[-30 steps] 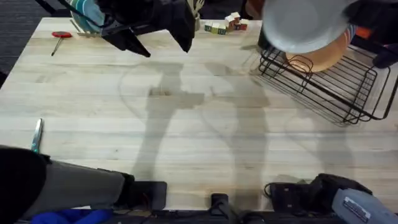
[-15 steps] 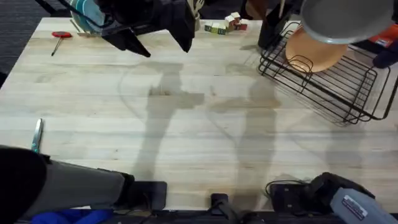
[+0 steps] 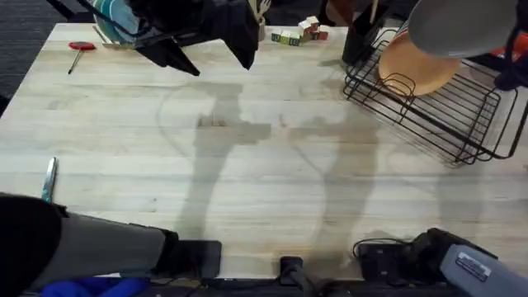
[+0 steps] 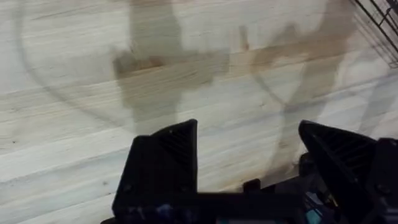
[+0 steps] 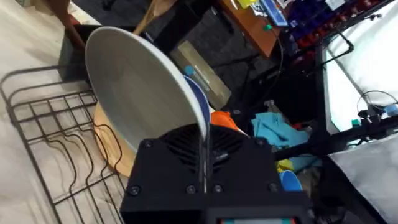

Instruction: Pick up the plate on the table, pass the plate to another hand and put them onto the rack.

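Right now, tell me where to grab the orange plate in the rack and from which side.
Grip the orange plate by its upper rim, coming down from above. It leans in the rack with its lower edge down among the wires, so only the top rim is free. The right gripper holds the grey plate over it, which would have to clear first.

No text, brand, number or sign can be read. A white label on the right arm's base carries dark print too small to make out, and the small blocks at the tabletop's far edge show no legible letters.
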